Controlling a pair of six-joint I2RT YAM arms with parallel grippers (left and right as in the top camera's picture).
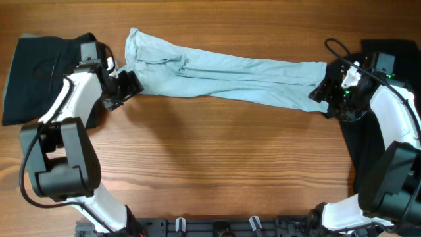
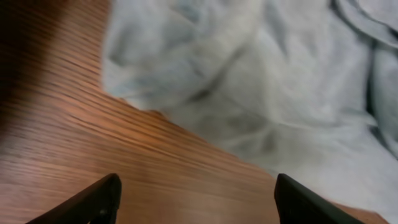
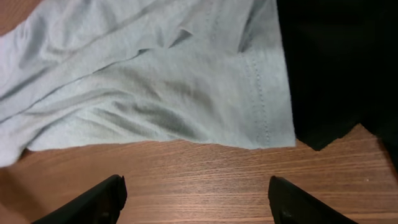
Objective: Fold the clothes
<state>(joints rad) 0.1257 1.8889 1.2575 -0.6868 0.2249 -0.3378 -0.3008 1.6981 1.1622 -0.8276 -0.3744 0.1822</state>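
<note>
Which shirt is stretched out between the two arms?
The pale aqua shirt, lying long across the table; the left black shirt and right black shirt lie at the edges.

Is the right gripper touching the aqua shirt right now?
Apart. The right wrist view shows the right gripper open, with a strip of bare table between it and the aqua shirt hem.

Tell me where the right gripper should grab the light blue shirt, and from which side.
Probably the stitched hem at the right end of the blue shirt, near its lower corner. Come in low from the bare table side: there the edge lies flat and free, while further up it borders black cloth. The right gripper is open, facing that edge.
</note>
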